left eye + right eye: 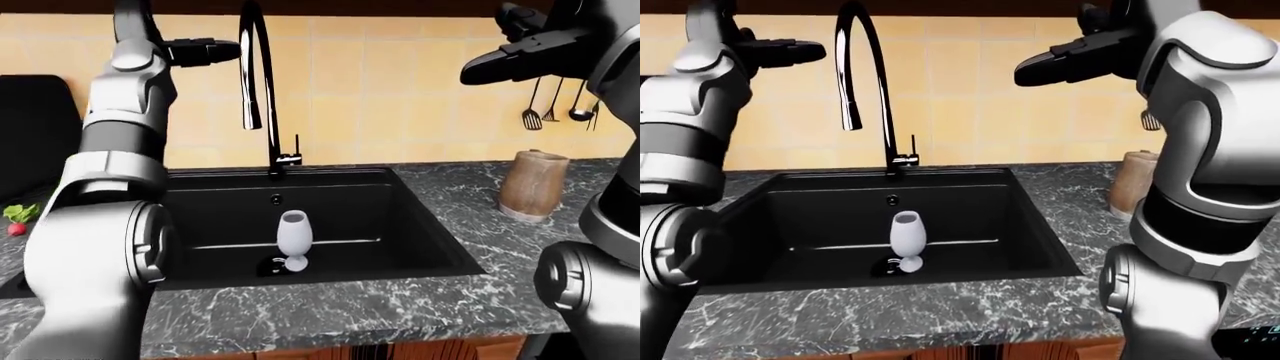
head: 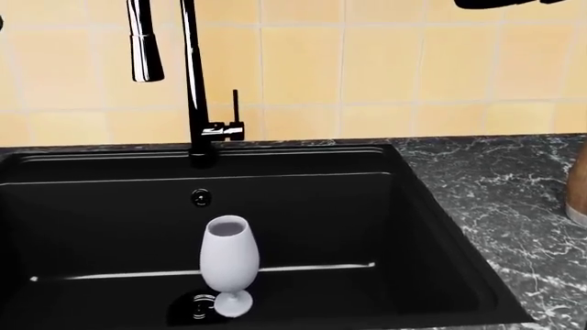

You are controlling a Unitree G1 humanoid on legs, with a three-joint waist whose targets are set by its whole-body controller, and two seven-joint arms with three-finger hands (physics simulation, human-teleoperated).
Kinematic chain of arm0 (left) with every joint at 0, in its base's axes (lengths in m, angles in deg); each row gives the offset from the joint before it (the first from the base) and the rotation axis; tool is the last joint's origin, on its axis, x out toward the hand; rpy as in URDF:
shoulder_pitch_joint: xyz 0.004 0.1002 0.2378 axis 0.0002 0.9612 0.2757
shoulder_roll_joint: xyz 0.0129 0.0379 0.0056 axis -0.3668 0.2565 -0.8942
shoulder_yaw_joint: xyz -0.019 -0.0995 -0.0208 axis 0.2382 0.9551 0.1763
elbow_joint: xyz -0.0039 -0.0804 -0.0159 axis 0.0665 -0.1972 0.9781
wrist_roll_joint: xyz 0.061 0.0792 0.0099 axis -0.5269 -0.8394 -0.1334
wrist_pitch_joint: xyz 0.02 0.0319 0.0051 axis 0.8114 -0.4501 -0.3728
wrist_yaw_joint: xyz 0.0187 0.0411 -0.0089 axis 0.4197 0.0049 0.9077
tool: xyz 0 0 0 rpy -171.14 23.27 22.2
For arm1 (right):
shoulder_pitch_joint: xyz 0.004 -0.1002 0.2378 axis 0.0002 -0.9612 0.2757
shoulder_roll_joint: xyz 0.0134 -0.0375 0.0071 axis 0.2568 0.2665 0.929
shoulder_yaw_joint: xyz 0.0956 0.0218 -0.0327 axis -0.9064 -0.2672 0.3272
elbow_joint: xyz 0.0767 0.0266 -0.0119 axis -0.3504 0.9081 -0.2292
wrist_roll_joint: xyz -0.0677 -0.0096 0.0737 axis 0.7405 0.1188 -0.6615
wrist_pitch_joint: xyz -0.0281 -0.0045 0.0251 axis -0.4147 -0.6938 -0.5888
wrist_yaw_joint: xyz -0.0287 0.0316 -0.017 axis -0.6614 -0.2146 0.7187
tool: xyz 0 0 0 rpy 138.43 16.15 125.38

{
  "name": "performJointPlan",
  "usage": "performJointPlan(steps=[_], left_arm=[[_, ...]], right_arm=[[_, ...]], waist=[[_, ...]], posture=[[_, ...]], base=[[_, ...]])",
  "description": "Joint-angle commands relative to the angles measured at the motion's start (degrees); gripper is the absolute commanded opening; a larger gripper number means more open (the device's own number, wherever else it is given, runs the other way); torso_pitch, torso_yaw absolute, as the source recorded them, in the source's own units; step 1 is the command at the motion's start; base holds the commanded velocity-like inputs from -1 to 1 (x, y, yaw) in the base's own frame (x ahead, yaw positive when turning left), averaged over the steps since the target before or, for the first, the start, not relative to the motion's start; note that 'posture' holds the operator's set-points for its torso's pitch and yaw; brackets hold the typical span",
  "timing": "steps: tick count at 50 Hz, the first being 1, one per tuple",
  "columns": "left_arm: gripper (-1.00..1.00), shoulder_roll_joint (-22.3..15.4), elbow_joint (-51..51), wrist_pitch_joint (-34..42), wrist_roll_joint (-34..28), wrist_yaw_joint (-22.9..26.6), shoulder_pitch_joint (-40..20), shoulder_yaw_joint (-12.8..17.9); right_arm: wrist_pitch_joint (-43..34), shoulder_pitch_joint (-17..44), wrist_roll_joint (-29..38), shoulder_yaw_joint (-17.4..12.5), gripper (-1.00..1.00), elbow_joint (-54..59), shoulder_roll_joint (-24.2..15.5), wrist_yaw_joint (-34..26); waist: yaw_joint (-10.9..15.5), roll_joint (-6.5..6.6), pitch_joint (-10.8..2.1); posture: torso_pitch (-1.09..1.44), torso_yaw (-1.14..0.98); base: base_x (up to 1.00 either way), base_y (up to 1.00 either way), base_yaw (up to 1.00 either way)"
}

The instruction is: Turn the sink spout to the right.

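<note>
The black gooseneck sink spout [image 1: 270, 112] rises from the sink's far rim and arches over to the left. Its nozzle [image 2: 145, 51] hangs left of the stem, above the black sink [image 1: 420, 202]. My left hand [image 1: 225, 51] is held high, open, with fingers stretched toward the top of the arch and stopping just left of it. Far to the right of the spout, my right hand [image 1: 480, 71] is also raised and open, holding nothing. In the head view only its dark edge [image 2: 514, 3] shows at the top right.
A white goblet [image 2: 228, 265] stands upright in the basin beside the drain [image 2: 195, 307]. A small lever [image 2: 235, 113] sticks up at the spout's base. A brown wooden holder [image 1: 533, 193] sits on the dark marble counter [image 1: 330, 311] at right, utensils [image 1: 555, 105] hang on the tiled wall, and a radish [image 1: 15, 216] lies far left.
</note>
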Motion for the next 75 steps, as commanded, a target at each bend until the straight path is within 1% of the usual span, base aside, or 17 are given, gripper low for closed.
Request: performJointPlan(steps=[1, 5, 8, 11, 14, 22, 29, 35, 38, 48, 55, 62, 71, 75], left_arm=[[1.00, -0.17, -0.26, -4.68, -0.72, -0.75, -3.48, 0.06], [1.00, 0.91, -4.71, -6.74, -1.75, -2.47, -4.94, 0.02], [1.00, 2.17, -6.46, -7.56, -3.49, -3.06, -4.42, -0.66], [1.00, 2.50, -7.31, -7.45, -4.04, -3.53, -4.36, -0.06], [1.00, 2.92, -8.05, -6.63, -4.20, -3.84, -4.04, 0.57], [1.00, 4.43, -8.90, -5.65, -5.60, -4.33, -3.17, 0.74], [1.00, 7.12, -9.00, -5.81, -6.75, -4.68, -2.84, 0.30], [1.00, 11.06, -9.07, -6.23, -7.68, -5.38, -2.10, -0.48], [1.00, 12.46, -8.68, -6.04, -7.69, -5.52, -2.19, -0.70], [1.00, 16.08, -8.26, -6.09, -7.68, -6.10, -1.55, -1.61], [1.00, 19.15, -7.87, -5.94, -7.59, -6.33, -2.16, -2.35], [1.00, 21.10, -7.46, -5.60, -7.40, -6.51, -2.73, -2.95], [1.00, 24.33, -6.78, -4.80, -7.11, -7.09, -3.90, -3.83], [1.00, 25.54, -6.81, -4.82, -6.80, -7.42, -4.07, -3.97]], right_arm=[[1.36, 1.76, 0.14, -0.37, 1.00, -0.48, -0.49, 0.25], [1.37, 1.26, 0.05, -0.66, 1.00, -0.77, -0.68, 0.19], [1.27, 1.47, -0.06, -0.67, 1.00, -0.71, -0.88, 0.17], [1.27, 1.42, -0.13, -0.70, 1.00, -0.74, -0.94, 0.19], [1.09, 1.55, -0.20, -0.73, 1.00, -0.77, -1.16, 0.17], [0.89, 2.18, -0.18, -0.41, 1.00, -0.57, -1.22, 0.20], [0.33, 2.61, 0.05, -0.25, 1.00, -0.95, -1.43, -0.06], [-0.45, 1.88, -0.01, -0.87, 1.00, -2.20, -1.84, -0.30], [-0.85, 1.73, -0.10, -1.08, 1.00, -2.64, -2.03, -0.29], [-1.42, 1.46, -0.54, -1.38, 1.00, -3.44, -2.36, -0.10], [-2.39, 1.43, -0.80, -1.49, 1.00, -4.46, -2.77, -0.08], [-3.30, 1.14, -1.27, -2.10, 1.00, -5.62, -3.33, -0.16], [-4.35, 1.48, -1.76, -2.21, 1.00, -6.21, -4.16, -0.02], [-4.98, 1.97, -1.92, -2.21, 1.00, -6.39, -4.52, 0.03]], waist=[[0.02, -0.05, -0.25], [-0.17, -0.20, -0.31], [-0.31, -0.30, -0.43], [-0.53, -0.45, -0.73], [-0.66, -0.38, -0.66], [-0.81, -0.25, -0.76], [-0.76, -0.42, -1.03], [-0.67, -0.66, -1.05], [-0.59, -0.79, -1.02], [-0.74, -0.94, -0.97], [-0.62, -1.21, -1.00], [-0.61, -1.46, -1.00], [-0.69, -1.85, -1.21], [-0.73, -1.95, -1.08]], posture=[[-0.74, 0.00], [-0.74, 0.00], [-0.74, 0.00], [-0.74, 0.00], [-0.74, 0.00], [-0.74, 0.00], [-0.74, 0.00], [-0.74, 0.00], [-0.74, 0.00], [-0.74, 0.00], [-0.74, 0.00], [-0.74, 0.00], [-0.74, 0.00], [-0.74, 0.00]], base=[[0.00, 0.00, 0.00], [0.00, 0.00, 0.00], [0.00, 0.00, 0.00], [0.00, 0.00, 0.00], [0.00, 0.00, 0.00], [0.00, 0.00, 0.00], [0.00, 0.00, 0.00], [0.00, 0.00, 0.00], [0.00, 0.00, 0.00], [0.00, 0.00, 0.00], [0.00, 0.00, 0.00], [0.00, 0.00, 0.00], [0.00, 0.00, 0.00], [0.00, 0.00, 0.00]])
